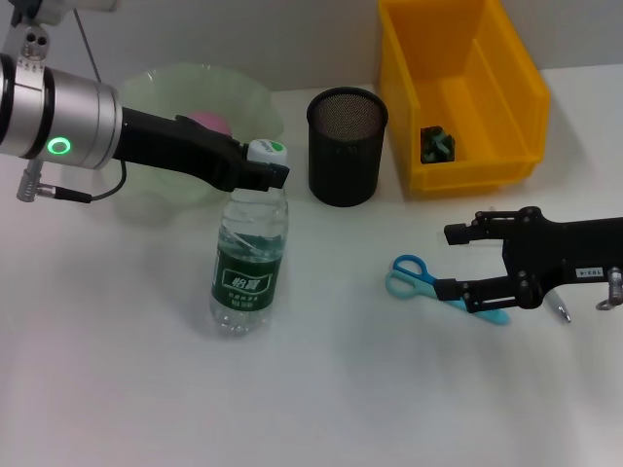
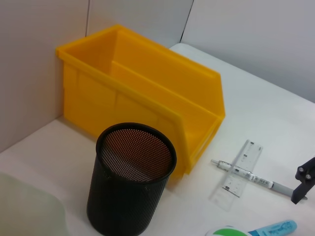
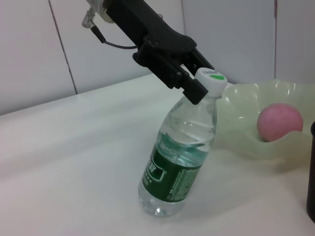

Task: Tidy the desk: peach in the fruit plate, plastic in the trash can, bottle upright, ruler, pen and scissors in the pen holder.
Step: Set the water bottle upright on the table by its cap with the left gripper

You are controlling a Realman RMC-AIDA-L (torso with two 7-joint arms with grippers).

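- The left gripper (image 1: 265, 173) is sitting at the neck of the bottle (image 1: 249, 265), its fingers closed around the neck just under the white-and-green cap; the arm is reaching in from the robot's left.
- The bottle is held tilted by the left gripper, just in front of the fruit plate (image 1: 156, 92) that is holding the peach (image 1: 209, 123). Its long axis is leaning clearly toward the left gripper, so I judge it is not yet upright or settled.
- The pen holder (image 1: 346, 146) is standing to the right of the bottle cap, empty as far as the left wrist view is showing.
- The scissors (image 1: 428, 282) are lying flat, handles toward the bottle, blades running away to the right under the right gripper (image 1: 467, 263).
- The right gripper is hovering with its fingers spread apart directly over the blade end, making it the nearer arm for the scissors.
- The ruler (image 2: 237, 173) and pen (image 2: 246, 175) are lying crossed near the yellow bin (image 1: 458, 88).
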